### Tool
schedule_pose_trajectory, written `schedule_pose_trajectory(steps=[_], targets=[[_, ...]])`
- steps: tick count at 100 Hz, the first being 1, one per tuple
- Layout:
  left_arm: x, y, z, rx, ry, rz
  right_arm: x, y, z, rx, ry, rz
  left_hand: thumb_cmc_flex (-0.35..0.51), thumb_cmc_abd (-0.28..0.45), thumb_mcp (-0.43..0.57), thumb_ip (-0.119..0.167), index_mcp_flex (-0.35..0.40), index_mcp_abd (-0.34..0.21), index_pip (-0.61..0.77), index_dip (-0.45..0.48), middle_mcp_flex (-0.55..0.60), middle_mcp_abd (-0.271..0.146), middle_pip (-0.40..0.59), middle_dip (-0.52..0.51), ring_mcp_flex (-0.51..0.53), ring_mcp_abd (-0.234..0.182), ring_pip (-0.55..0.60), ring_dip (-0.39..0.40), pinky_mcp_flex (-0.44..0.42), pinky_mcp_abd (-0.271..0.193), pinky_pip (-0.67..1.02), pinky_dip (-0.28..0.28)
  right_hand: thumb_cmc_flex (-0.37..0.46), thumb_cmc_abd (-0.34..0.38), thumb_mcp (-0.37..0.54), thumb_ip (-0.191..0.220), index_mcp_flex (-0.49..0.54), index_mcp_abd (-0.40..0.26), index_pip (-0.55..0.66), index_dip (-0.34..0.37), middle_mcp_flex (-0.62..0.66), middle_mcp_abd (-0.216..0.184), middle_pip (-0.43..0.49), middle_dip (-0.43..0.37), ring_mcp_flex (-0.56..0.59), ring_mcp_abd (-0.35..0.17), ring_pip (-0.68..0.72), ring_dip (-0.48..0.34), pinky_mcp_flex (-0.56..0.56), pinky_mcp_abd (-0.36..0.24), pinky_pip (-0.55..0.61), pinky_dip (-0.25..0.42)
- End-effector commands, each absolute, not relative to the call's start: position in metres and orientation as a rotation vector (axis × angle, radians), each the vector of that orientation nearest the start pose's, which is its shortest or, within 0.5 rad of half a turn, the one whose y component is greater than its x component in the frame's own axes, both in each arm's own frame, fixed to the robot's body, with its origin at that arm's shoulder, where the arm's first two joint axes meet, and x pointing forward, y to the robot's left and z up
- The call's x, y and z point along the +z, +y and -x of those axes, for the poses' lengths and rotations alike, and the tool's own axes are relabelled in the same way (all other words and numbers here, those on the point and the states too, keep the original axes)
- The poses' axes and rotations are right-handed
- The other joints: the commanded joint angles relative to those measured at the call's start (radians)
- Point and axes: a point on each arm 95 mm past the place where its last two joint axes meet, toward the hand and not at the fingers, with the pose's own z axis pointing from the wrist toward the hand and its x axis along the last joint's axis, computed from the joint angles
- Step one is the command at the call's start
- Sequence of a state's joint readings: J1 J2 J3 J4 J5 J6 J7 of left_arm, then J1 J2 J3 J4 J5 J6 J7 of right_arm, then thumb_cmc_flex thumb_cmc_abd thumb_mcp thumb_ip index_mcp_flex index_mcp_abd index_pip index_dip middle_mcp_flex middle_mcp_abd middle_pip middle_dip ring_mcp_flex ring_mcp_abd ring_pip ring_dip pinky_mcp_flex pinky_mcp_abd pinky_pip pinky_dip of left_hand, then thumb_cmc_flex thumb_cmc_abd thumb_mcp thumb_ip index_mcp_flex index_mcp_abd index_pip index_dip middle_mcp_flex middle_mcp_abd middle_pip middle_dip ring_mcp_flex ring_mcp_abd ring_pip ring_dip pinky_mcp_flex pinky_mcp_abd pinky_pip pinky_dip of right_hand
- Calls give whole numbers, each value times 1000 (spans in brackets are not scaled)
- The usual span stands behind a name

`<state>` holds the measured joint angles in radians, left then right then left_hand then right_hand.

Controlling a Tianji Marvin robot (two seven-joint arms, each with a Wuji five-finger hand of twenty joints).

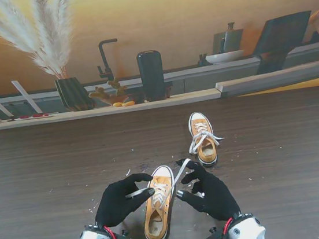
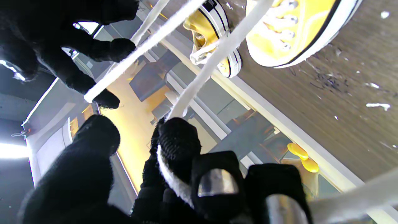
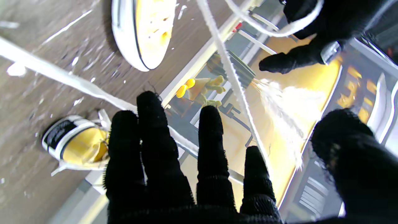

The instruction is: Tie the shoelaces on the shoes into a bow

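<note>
Two yellow canvas shoes sit on the dark wooden table [image 1: 50, 179]. The far shoe [image 1: 202, 138] has its white laces in a bow. The near shoe [image 1: 159, 210] lies between my black-gloved hands, its laces loose. My left hand [image 1: 120, 201] is shut on one lace [image 1: 138, 192], which wraps over a finger [image 2: 174, 146] in the left wrist view. My right hand [image 1: 210, 193] is opening, with the other lace [image 1: 182, 173] against its fingertips; in the right wrist view this lace [image 3: 231, 74] runs between forefinger and thumb. Both laces cross above the near shoe [image 2: 298, 28].
A ledge at the table's far edge carries a striped vase of pampas grass [image 1: 72, 93], a black cylinder [image 1: 151, 75] and a yellow toy [image 1: 113, 95]. Small white specks [image 1: 130, 172] are scattered on the wood near the shoes.
</note>
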<state>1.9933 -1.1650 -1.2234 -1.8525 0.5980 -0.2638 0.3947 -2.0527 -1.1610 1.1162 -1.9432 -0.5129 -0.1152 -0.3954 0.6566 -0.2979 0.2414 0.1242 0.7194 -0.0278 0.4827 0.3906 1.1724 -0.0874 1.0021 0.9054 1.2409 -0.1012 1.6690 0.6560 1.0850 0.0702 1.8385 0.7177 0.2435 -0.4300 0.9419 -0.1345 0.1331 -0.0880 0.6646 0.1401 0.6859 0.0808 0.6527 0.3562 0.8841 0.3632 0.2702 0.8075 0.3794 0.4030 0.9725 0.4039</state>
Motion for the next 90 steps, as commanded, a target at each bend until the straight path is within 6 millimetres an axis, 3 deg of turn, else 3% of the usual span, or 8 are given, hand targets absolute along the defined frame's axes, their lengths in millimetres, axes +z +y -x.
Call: schedule_pose_trajectory(steps=[1,19,39,52,55,59,68,90], targets=[[-321,-48,-265,-2175,946,1528,-332,85,-238,-2470,-1060,2044,-23,32,-15,20,25,28,12,-5,13,52,-12,-16,35,-92,29,7,29,-161,256,15,8,-17,39,-11,4,-41,18,20,-41,6,-33,-23,-31,19,-30,-73,-34,-59,-40,-38],[-317,-45,-264,-2177,926,1518,-336,92,-243,-2427,-738,2012,-18,36,-12,23,32,26,17,-1,16,57,-14,-19,35,-85,25,5,27,-148,256,6,32,-47,77,-15,122,-51,42,57,-38,19,-75,-39,-71,25,-66,-202,-81,-102,-68,-122],[-313,-44,-264,-2196,901,1499,-337,102,-246,-2305,-432,1997,-13,38,-10,23,49,23,28,5,29,54,-14,-22,35,-78,23,4,26,-133,256,-2,55,-95,108,-16,399,-36,84,114,27,37,-75,-39,-68,39,-76,-292,-115,-105,-61,-171],[-310,-41,-265,-2204,888,1494,-336,108,-248,-2207,-272,1986,-10,36,-7,23,57,19,36,9,31,56,-14,-23,35,-73,23,4,26,-128,256,-3,75,-155,142,-21,585,-19,102,198,69,50,-46,-28,-53,51,-70,-327,-126,-94,-49,-182],[-310,-41,-266,-2204,887,1493,-335,109,-248,-2188,-248,1986,-9,33,-7,23,59,16,39,11,32,55,-14,-23,35,-73,23,4,26,-127,256,-3,88,-175,144,-51,612,-21,112,212,81,51,-37,-24,-43,52,-63,-326,-120,-91,-43,-181],[-309,-40,-266,-2207,881,1493,-335,110,-249,-2165,-215,1987,-8,32,-5,22,60,17,40,12,34,55,-13,-23,35,-72,23,4,26,-127,256,-3,116,-212,148,-129,643,-33,162,204,109,48,-22,-20,-17,53,-40,-307,-97,-80,-25,-177],[-306,-37,-269,-2214,866,1492,-331,114,-251,-2121,-141,1992,-3,28,-2,22,64,16,44,14,39,55,-12,-23,35,-68,24,4,26,-125,256,-2,181,-321,177,-195,685,-48,317,206,191,51,21,-8,62,53,17,-239,-30,-50,33,-157],[-291,-32,-278,-2246,831,1457,-326,121,-258,-2131,-127,2018,1,22,5,19,74,10,53,18,47,52,-9,-23,35,-64,25,5,26,-119,256,-1,284,-443,271,-204,786,-84,482,286,475,21,132,5,353,18,285,9,296,61,251,-72]])
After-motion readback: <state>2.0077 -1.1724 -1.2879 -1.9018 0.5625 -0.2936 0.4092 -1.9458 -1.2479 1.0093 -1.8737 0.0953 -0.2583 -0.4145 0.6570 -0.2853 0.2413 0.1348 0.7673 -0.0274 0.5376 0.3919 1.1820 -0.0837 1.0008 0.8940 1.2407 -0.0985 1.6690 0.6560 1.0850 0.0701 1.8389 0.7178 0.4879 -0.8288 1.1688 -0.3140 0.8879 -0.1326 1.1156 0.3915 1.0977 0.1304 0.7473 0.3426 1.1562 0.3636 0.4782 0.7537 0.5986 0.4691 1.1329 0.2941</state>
